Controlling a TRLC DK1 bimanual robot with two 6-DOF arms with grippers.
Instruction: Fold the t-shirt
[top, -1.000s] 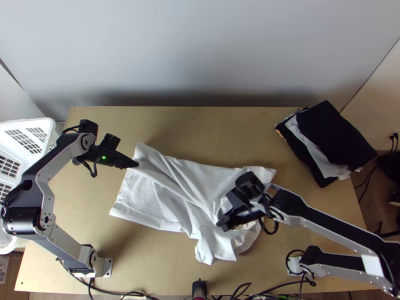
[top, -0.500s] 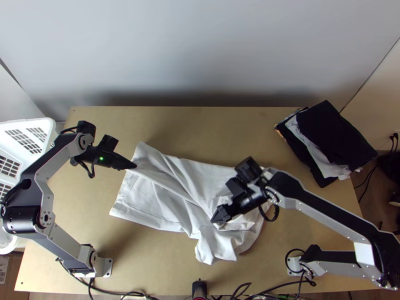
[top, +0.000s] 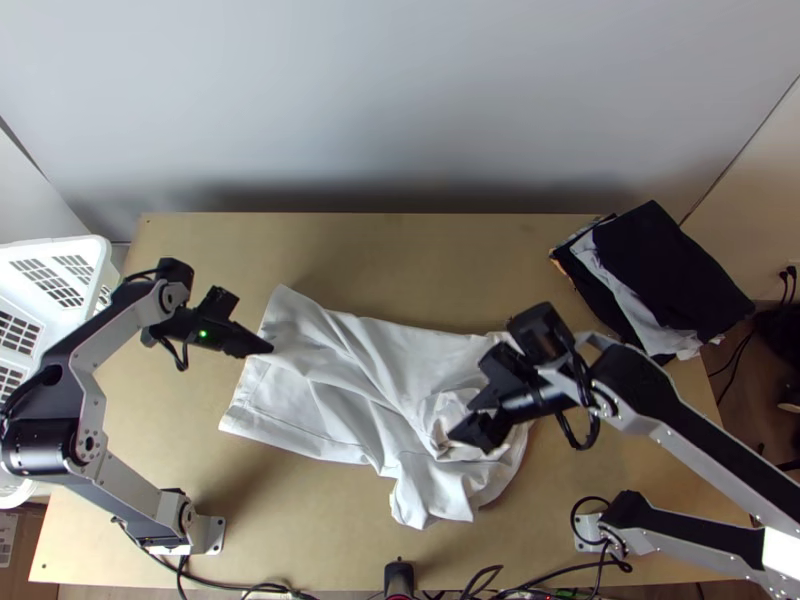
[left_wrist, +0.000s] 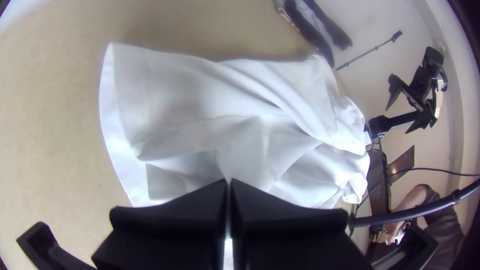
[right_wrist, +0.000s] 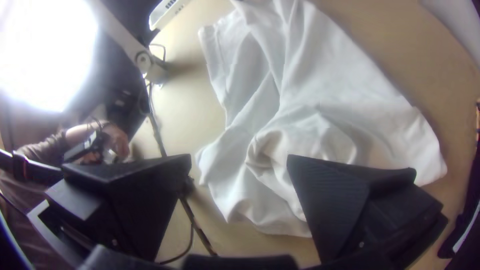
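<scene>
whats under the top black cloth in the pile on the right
White cloth sticks out from under the top black cloth, with dark cloth beneath it. The rest is covered, so anything else can't be seen.

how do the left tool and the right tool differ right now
The left tool has its fingers together, while the right tool's are wide apart. The left tool is at the left-hand edge of the white t-shirt, the right tool over its bunched part. Both are black with wide, flat fingers.
</scene>
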